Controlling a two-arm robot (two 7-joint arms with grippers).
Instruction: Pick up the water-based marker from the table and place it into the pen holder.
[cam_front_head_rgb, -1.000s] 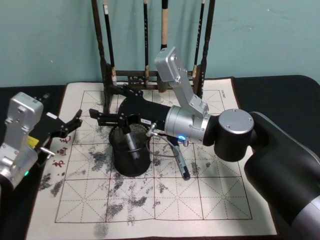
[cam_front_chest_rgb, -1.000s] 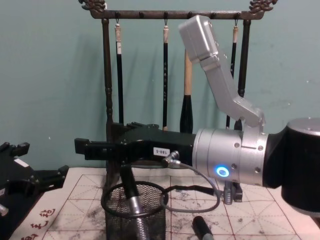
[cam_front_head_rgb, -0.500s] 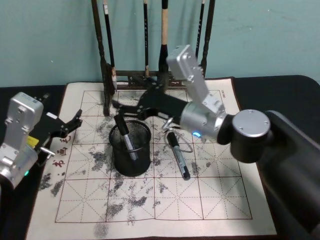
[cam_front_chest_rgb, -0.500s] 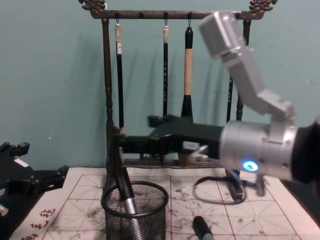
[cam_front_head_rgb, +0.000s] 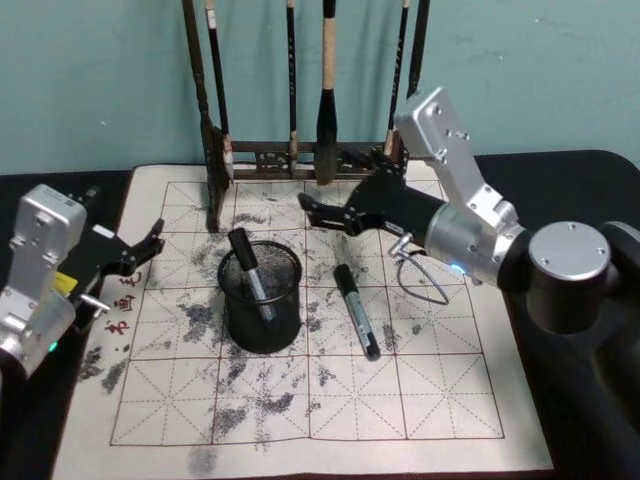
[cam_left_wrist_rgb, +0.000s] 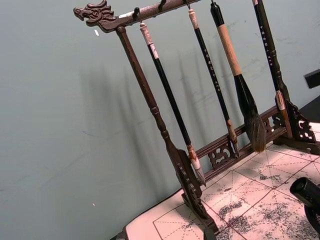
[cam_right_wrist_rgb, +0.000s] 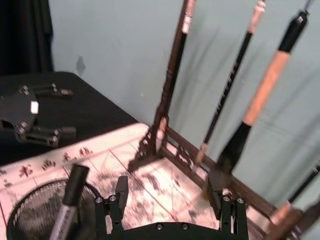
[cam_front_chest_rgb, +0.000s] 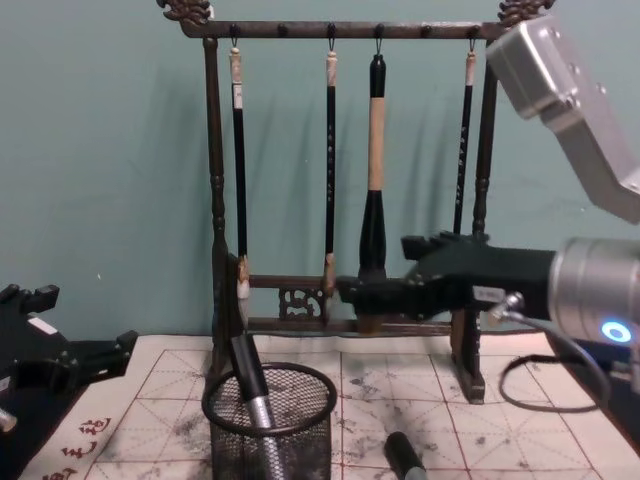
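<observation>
Okay, the marker (cam_front_head_rgb: 247, 268) leans inside the pen holder (cam_front_head_rgb: 262, 320). The right gripper (cam_front_head_rgb: 312, 212) hangs empty just behind it, jaws spread wide. I'd back off high, clear of the brush rack (cam_front_head_rgb: 275, 157). The left gripper (cam_front_head_rgb: 140, 248) is parked at the mat's edge, jaws apart.

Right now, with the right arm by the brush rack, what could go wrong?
The open right gripper hovers close to the brush rack; a swing could knock its brushes. The marker in the pen holder leans on the rim, top sticking out, so a low pass could tip it. The arm's cable loop hangs near a second marker on the mat. Left gripper parked at left.
</observation>
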